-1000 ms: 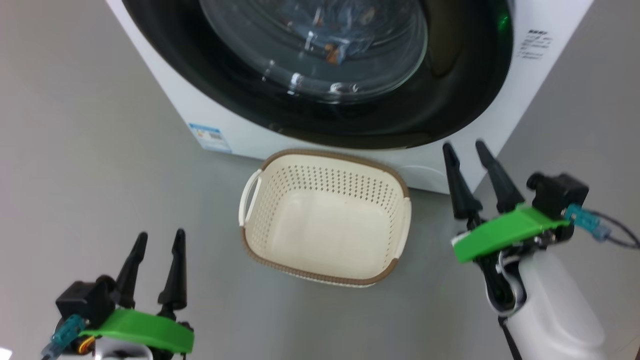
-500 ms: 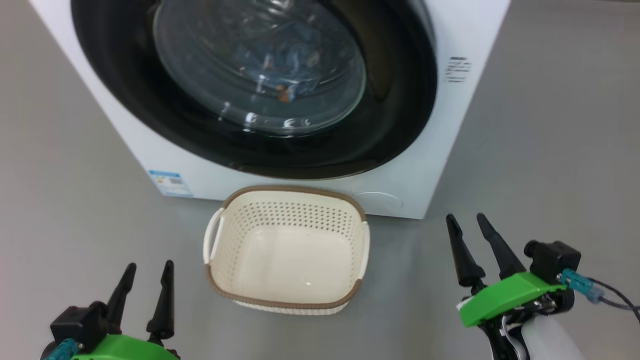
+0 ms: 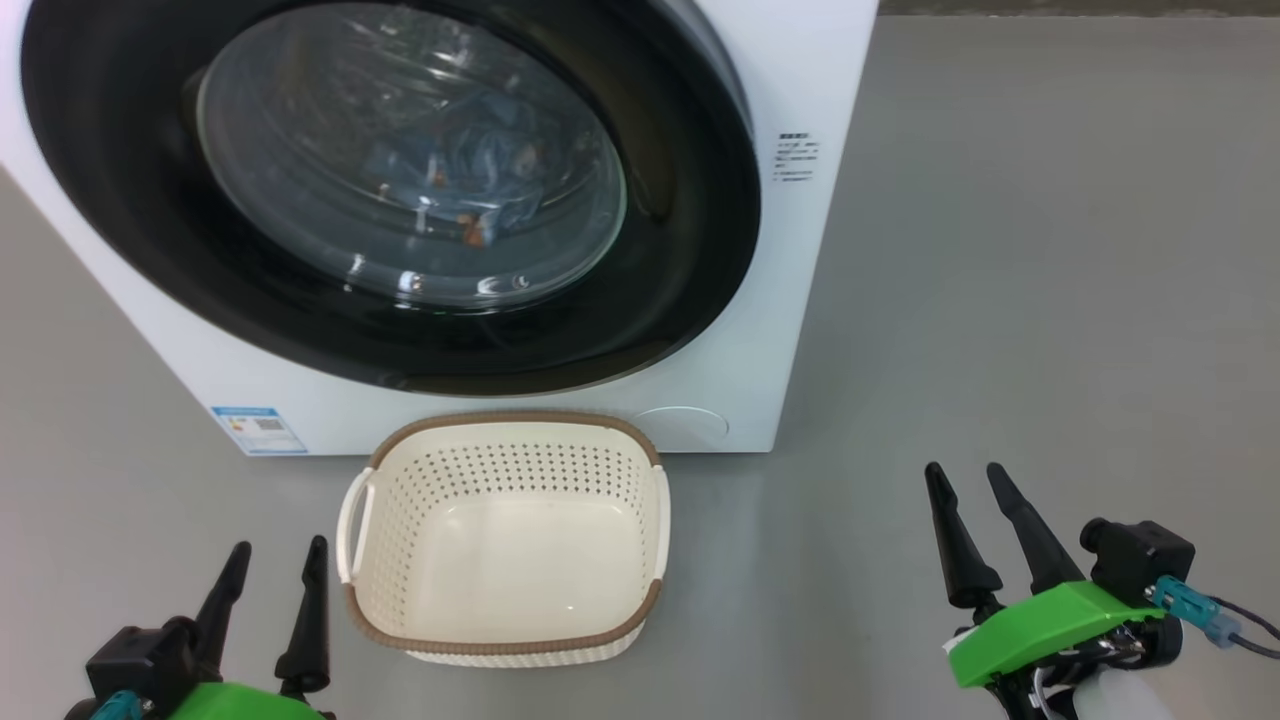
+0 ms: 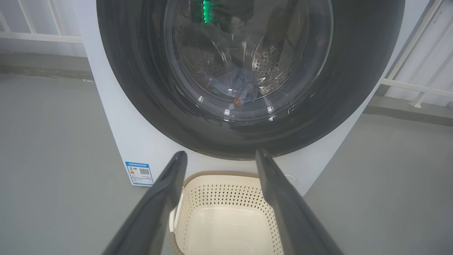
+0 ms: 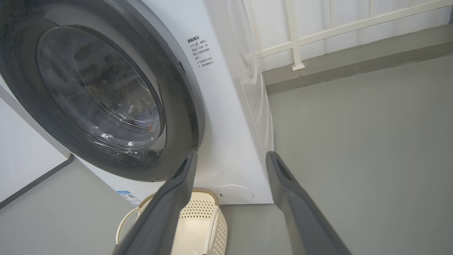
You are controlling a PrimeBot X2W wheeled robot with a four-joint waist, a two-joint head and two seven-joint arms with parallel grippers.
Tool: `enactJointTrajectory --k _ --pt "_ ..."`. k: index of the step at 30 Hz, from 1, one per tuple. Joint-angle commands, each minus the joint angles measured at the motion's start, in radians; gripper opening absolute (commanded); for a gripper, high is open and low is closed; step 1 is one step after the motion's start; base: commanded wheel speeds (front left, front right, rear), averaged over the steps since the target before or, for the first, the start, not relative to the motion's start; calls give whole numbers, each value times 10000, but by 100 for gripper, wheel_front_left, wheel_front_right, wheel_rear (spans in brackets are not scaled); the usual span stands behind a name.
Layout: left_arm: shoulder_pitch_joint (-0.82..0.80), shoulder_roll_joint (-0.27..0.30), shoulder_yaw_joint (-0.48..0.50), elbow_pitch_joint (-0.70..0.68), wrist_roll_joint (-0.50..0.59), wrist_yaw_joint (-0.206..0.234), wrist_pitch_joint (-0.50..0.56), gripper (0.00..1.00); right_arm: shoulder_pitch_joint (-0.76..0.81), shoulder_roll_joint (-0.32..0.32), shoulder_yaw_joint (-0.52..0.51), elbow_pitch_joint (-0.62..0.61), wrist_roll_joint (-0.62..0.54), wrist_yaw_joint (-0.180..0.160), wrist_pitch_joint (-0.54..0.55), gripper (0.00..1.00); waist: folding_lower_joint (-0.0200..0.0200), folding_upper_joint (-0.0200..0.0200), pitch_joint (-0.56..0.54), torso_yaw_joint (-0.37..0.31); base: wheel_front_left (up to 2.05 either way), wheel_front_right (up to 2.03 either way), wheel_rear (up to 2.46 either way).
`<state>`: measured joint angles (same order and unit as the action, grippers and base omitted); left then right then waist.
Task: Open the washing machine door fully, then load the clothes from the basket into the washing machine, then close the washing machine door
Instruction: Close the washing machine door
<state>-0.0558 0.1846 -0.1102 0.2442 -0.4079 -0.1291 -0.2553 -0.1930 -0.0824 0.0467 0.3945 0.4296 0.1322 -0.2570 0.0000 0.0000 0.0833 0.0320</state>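
though empty — basket (image 3: 500, 465) by shut door (image 3: 690, 230)

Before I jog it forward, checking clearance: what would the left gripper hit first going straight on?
Probably the closed washing machine door; the left gripper aims above the basket, depth unclear.

Print (image 5: 199, 51) on washing machine (image 5: 230, 148) seems illegible.
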Motion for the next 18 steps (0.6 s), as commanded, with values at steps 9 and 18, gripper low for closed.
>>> enactJointTrajectory --k 9,18 --pt "-65 286 628 -199 255 -16 -65 100 341 -71 10 -370 -93 -15 -48 100 0 0 -66 -416 0 0 0" --pt "-42 181 925 -224 496 -16 -65 100 529 -27 -208 -460 -131 -15 -48 100 0 0 -53 -532 0 0 0"
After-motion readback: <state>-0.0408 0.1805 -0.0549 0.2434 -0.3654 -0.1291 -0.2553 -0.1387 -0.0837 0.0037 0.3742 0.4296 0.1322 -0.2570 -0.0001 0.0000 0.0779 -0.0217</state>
